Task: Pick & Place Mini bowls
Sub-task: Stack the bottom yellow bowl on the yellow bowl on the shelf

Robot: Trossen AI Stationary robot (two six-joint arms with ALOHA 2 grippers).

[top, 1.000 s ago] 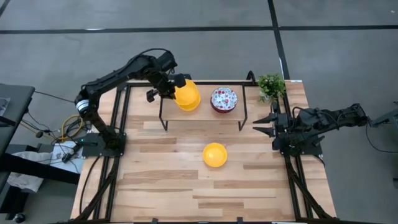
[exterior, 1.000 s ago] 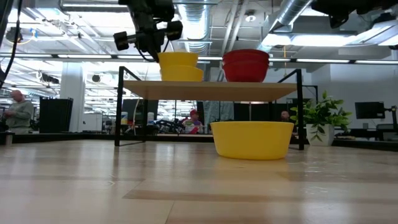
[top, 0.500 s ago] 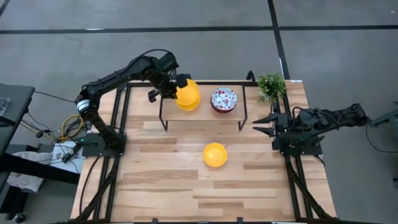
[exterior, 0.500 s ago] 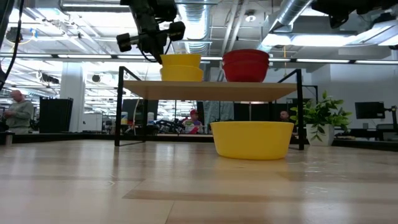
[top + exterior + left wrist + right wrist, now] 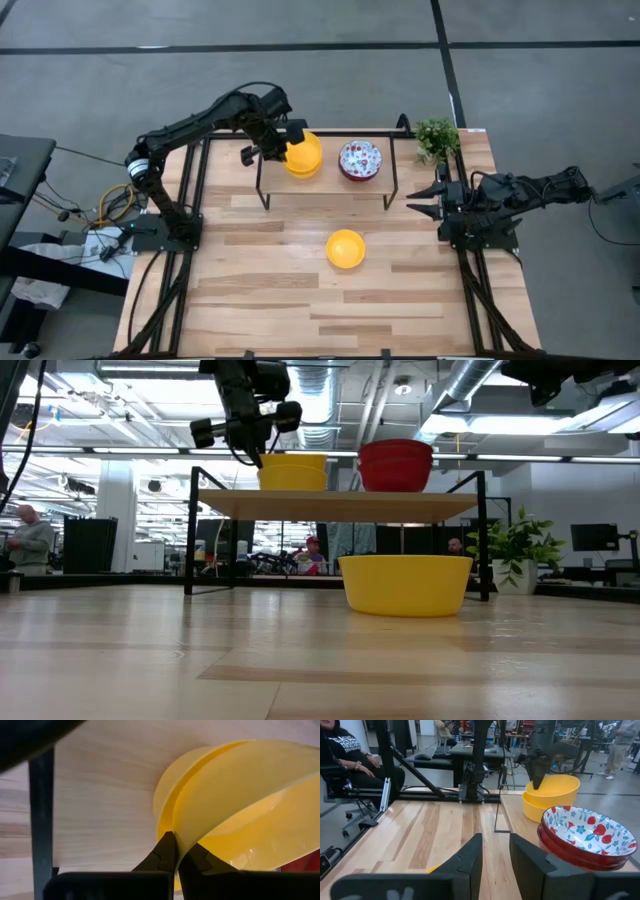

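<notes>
The left tool (image 5: 283, 143) is over the shelf (image 5: 325, 180), pinched shut on the rim of a yellow bowl (image 5: 303, 152) that is tilted into a second yellow bowl (image 5: 167, 795) already on the shelf. In the left wrist view both fingers (image 5: 167, 852) meet on the thin wall of the held bowl, one inside and one outside. Just beside this pair on the shelf sits a red stack (image 5: 360, 159), its top bowl white inside with a red floral pattern. A third yellow bowl (image 5: 346, 248) lies on the tabletop (image 5: 260, 290) in front of the shelf, well apart from it. The right tool (image 5: 423, 198) waits at the shelf's right side near the plant (image 5: 436, 137), fingers partly apart and holding nothing.

These bowls look light, stiff and glossy, so probably slippery and perhaps chippable. The rim seems the only sensible hold: a firm pinch across the wall. A rim grip lets a bowl swing, so nesting likely wants a slow, level release.
</notes>
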